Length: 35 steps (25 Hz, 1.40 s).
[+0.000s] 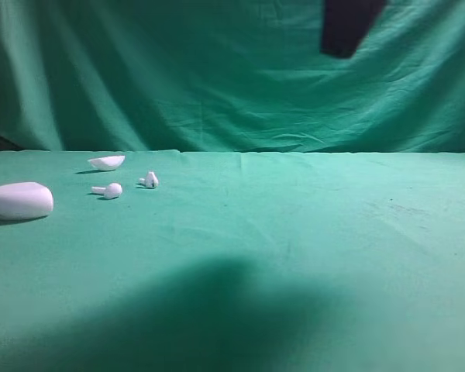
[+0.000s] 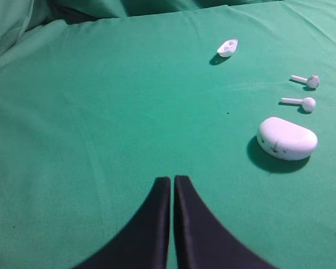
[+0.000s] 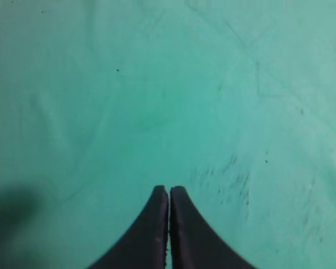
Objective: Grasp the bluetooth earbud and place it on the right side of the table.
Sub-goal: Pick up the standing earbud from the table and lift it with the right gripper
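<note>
The bluetooth earbud [image 1: 149, 180] lies on the left part of the table [image 1: 294, 232], towards the back, and in my high view I can just make out a small dark mark on its rounded head. From the left wrist camera I take it to be the farther of the two small white pieces [image 2: 307, 81], its stem pointing left, though the mark is too small for me to confirm there. Just beside it, a little nearer the front edge in the high view, lies the second earbud [image 1: 108, 190] [image 2: 302, 102], plain white, apart from the first and not touching it. Behind the pair sits a small white shell-like piece [image 1: 106, 162] [image 2: 228, 47], open side up. Further left, near the edge of my high view, rests the big white oval case [image 1: 18, 201] [image 2: 287, 138], well apart from the marked earbud. Nothing is touching any of these. The left gripper [image 2: 172, 180] hangs over bare green cloth, short of the case and the earbuds, its two dark fingers [image 2: 157, 224] pressed together with only a thin seam between them and nothing held. The right gripper [image 3: 168, 190] is likewise pressed together and empty, looking down on bare cloth with some faint dark scuffs [image 3: 232, 179]. In the high view I see it only as a dark shape [image 1: 349, 23] hanging at the top right, in front of the green backdrop [image 1: 178, 77], far from the earbud. A broad soft shadow [image 1: 217, 318] lies across the front of the table.
</note>
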### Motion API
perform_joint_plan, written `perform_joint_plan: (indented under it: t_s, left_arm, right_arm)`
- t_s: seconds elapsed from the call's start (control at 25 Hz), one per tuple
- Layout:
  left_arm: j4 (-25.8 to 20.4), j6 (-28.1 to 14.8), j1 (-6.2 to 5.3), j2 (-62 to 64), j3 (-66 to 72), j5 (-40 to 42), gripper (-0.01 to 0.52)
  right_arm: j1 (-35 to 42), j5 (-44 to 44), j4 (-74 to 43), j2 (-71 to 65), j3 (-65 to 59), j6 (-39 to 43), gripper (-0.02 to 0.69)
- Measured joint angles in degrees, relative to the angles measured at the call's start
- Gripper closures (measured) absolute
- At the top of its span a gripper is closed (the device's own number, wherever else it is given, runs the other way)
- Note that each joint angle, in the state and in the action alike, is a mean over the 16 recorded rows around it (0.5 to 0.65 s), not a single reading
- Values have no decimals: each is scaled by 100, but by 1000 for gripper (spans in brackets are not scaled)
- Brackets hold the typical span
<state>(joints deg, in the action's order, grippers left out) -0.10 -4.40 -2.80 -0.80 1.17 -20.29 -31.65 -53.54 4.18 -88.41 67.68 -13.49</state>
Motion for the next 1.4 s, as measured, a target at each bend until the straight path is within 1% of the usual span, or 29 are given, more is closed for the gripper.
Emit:
perform_joint_plan:
  t_s: [0.28,0.44,0.56,0.8,0.92,1.08,1.24,1.4]
  left_arm:
    - [0,0,0,0,0,0,514]
    - [0,0,0,0,0,0,514]
    - [0,0,0,0,0,0,514]
    - [0,0,0,0,0,0,514]
    - [0,0,0,0,0,0,514]
    - [0,0,0,0,0,0,514]
    - [0,0,0,0,0,0,514]
    - [0,0,0,0,0,0,514]
  right_arm:
    - [-478,-707,-363,-1560,1811,356,665]
    - [-639,-984,-383,-2403,2840,442,643]
    - [-734,-1129,-384,-3009,3596,527,597]
    - [-882,-1259,-383,-4074,4883,729,451]
    - [-920,-1287,-379,-4488,5337,835,371]
    - [-932,-1293,-373,-4892,5741,961,287]
    - [-933,-1242,-370,-5123,5925,1023,249]
    - [-934,-1152,-376,-5225,5961,1035,263]
